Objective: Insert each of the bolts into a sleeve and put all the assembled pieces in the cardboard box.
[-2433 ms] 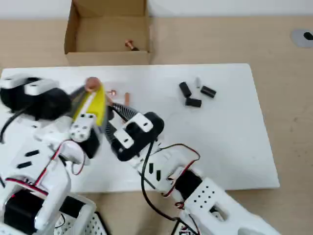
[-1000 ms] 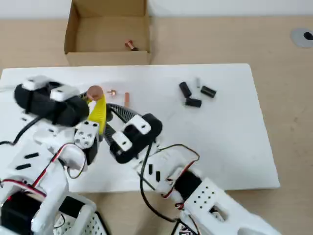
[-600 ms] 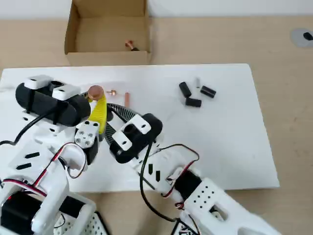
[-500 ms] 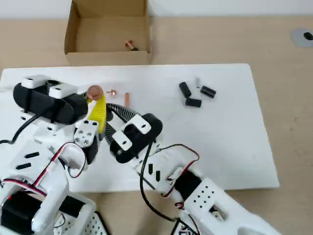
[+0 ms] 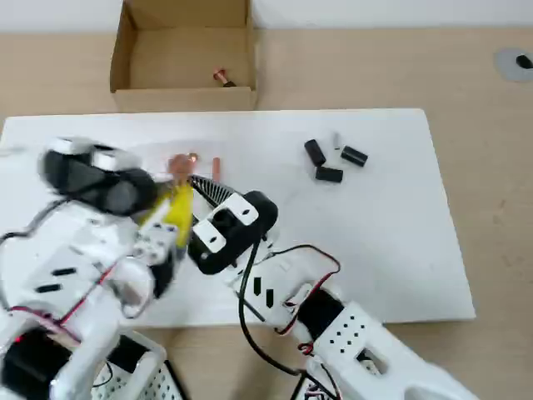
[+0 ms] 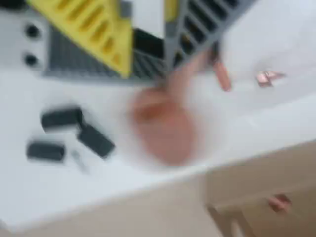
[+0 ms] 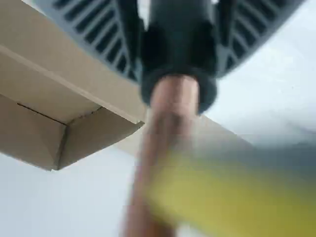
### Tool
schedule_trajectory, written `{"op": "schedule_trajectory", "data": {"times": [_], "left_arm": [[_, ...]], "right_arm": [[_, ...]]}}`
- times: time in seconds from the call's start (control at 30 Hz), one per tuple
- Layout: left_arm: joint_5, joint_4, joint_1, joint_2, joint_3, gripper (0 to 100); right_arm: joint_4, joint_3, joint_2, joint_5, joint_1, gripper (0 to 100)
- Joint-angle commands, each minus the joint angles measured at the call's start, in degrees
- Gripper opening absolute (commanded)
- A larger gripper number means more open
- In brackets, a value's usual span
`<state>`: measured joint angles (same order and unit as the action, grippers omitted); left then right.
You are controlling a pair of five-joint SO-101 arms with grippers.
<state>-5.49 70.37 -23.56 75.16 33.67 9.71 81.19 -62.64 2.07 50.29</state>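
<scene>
From above, the cardboard box [image 5: 183,100] sits at 11 o'clock off the white board [image 5: 391,250], with one assembled piece [image 5: 223,77] inside. Three loose sleeves [image 5: 329,174] lie at 2 o'clock from the grippers, and a spare bolt [image 5: 216,168] lies just beside their tips. The left gripper [image 5: 176,187] (the yellow one) pinches a copper bolt [image 5: 179,164], with the right gripper [image 5: 206,187] alongside at 3 o'clock. Left wrist view: that bolt is blurred. Right wrist view: dark fingers [image 7: 108,34] clamp a black sleeve [image 7: 177,54], the bolt's shank inside it.

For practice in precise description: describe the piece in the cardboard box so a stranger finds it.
Beyond the white board stands the cardboard box. In its right near corner lies the piece, a copper bolt in a black sleeve, alone in the box.
</scene>
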Motion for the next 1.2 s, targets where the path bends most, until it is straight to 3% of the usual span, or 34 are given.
{"op": "schedule_trajectory", "data": {"times": [0.0, 0.23, 0.4, 0.6, 0.7, 0.87, 1.17], "left_arm": [[0.62, 0.35, 0.09, 0.04, -1.49, 11], [0.44, 4.04, 1.67, -1.36, -2.37, 15], [0.26, 11.78, 1.85, -7.52, -10.90, 17], [-8.26, 25.49, 11.34, -20.00, -28.31, 17], [-12.40, 28.04, 17.14, -23.16, -33.14, 16], [-12.84, 28.31, 21.54, -22.99, -32.97, 9], [-12.92, 28.31, 23.82, -13.85, -20.13, 3]], "right_arm": [[1.41, -2.15, -1.63, -0.35, 0.40, 0.9], [1.32, -2.33, -1.63, -0.26, 0.40, 0.9], [0.97, -3.47, -1.27, 1.76, -1.27, 0.9], [-13.80, -16.13, 1.27, 9.76, -8.40, 0.9], [-18.46, -24.66, 8.31, 10.46, -11.56, 0.9], [-19.25, -39.34, 24.31, 9.49, -15.52, 0.9], [-19.25, -63.16, 52.79, 7.47, -20.53, 0.9]]}}
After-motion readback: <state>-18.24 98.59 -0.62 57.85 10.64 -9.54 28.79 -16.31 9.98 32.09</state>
